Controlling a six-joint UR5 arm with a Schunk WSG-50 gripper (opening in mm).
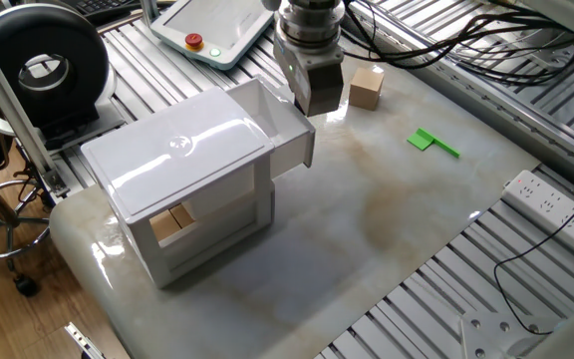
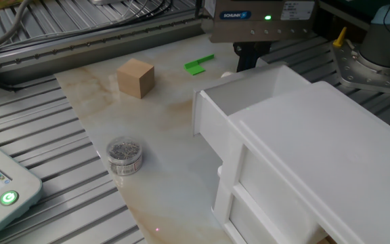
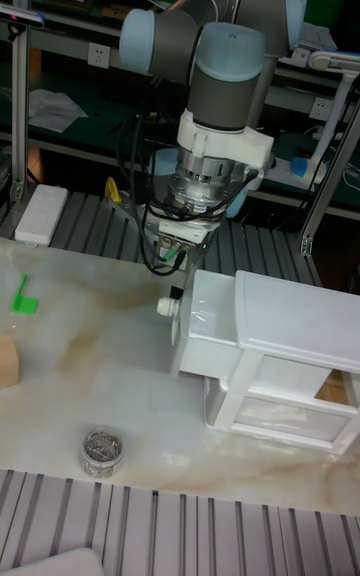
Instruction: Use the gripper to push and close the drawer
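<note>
The white drawer (image 1: pixel 279 122) sticks partly out of the top of its white cabinet (image 1: pixel 177 150), and nothing shows inside it. My gripper (image 1: pixel 319 102) hangs just outside the drawer's front panel (image 1: pixel 304 146), its dark fingers (image 2: pixel 245 57) together and against the panel's far upper edge. In the other fixed view the drawer (image 2: pixel 249 95) juts left from the cabinet (image 2: pixel 330 149), with the gripper (image 2: pixel 244 66) behind it. The tall view shows the gripper (image 3: pixel 182 264) above the drawer's small round knob (image 3: pixel 167 307).
A wooden cube (image 1: pixel 367 87) and a green piece (image 1: pixel 432 143) lie beyond the gripper. A small jar of metal bits (image 2: pixel 124 156) stands in front of the drawer. Another wooden block (image 1: pixel 179 220) sits on the cabinet's lower shelf. A power strip (image 1: pixel 558 206) lies at the right.
</note>
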